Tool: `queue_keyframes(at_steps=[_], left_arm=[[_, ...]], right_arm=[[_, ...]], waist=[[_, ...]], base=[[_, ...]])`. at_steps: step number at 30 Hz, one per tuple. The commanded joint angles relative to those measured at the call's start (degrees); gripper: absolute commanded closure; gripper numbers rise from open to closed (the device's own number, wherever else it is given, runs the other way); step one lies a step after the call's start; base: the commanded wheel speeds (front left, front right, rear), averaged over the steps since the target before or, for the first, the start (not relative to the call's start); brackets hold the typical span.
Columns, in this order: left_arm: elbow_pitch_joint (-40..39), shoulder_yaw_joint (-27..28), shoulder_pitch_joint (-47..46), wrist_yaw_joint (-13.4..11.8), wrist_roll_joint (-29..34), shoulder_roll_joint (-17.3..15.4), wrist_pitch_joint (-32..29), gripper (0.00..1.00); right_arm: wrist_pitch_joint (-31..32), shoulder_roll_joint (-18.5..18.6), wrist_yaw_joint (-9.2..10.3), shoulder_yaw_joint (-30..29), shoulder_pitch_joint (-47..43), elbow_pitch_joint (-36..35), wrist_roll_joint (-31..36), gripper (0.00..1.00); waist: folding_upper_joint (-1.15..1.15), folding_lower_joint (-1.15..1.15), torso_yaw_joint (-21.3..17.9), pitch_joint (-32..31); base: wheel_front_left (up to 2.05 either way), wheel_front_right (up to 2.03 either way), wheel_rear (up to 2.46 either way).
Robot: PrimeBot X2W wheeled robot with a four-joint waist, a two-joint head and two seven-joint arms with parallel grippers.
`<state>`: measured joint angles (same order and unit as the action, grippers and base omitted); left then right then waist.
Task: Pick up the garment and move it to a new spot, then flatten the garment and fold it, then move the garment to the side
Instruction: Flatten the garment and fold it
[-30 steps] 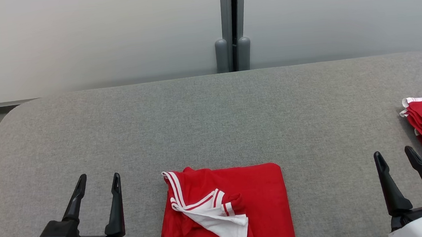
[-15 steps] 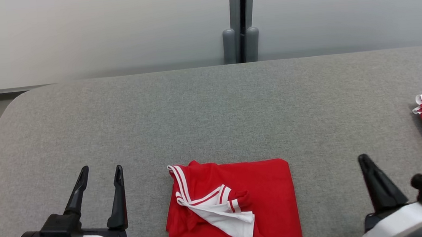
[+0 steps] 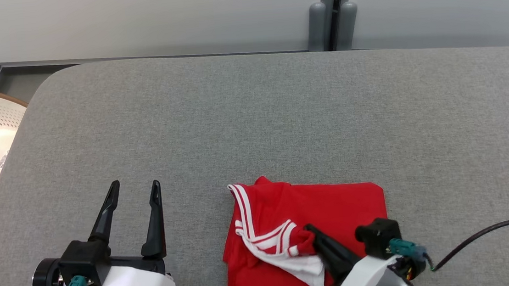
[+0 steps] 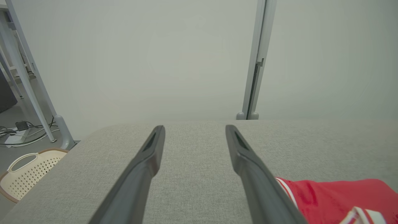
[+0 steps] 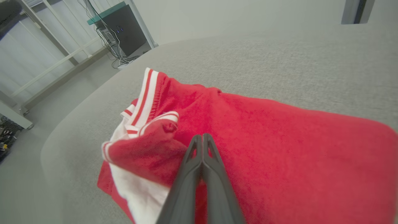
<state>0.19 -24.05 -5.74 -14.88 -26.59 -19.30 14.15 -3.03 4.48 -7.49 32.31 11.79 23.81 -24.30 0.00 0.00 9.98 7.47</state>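
Swung in from the right since a second ago, rests right gripper (image 3: 310, 229), fingers pressed together on nothing, over the striped fold of the red garment (image 3: 338, 205) lying crosswise on the near tabletop (image 3: 252, 115), to the right of the open, empty left gripper (image 3: 135, 184).

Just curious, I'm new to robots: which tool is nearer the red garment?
Right. The right tool is over the red garment, fingers together by its striped fold; the left tool, open, sits off to its left, apart.
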Motion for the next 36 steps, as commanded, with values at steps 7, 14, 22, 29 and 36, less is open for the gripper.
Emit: queue_keyframes(at_steps=[7,14,22,29,36], left_arm=[[1.0,0.4,-1.0,0.3,0.4,0.0,0.5,0.0],[1.1,1.2,0.6,-0.6,0.4,-0.4,0.6,0.0],[0.7,2.4,3.8,-1.3,-0.3,-1.2,0.9,0.0],[0.8,2.2,6.8,-1.4,-0.5,-2.5,0.3,0.0],[-0.2,1.7,10.0,-2.3,-0.1,-3.5,0.0,0.0]], right_arm=[[-2.2,-0.1,0.01,9.8,2.2,0.0,-5.9,1.0],[-8.0,2.5,0.02,4.6,2.5,-5.6,-5.5,1.0],[-7.4,7.2,0.01,-16.0,-4.9,-13.1,0.7,0.0],[-2.2,7.6,0.01,-26.1,-13.0,-20.3,4.5,0.0],[2.3,6.7,0.01,-27.9,-18.2,-26.2,5.4,0.0]], waist=[[0.0,0.0,0.6,0.0],[0.0,0.0,-1.2,-1.1],[0.0,0.0,-4.3,-4.4],[0.0,0.0,-6.2,-7.8],[0.0,0.0,-8.0,-9.9]], base=[[0.0,0.0,0.0],[0.0,0.0,0.0],[0.0,0.0,0.0],[0.0,0.0,0.0],[0.0,0.0,0.0]])
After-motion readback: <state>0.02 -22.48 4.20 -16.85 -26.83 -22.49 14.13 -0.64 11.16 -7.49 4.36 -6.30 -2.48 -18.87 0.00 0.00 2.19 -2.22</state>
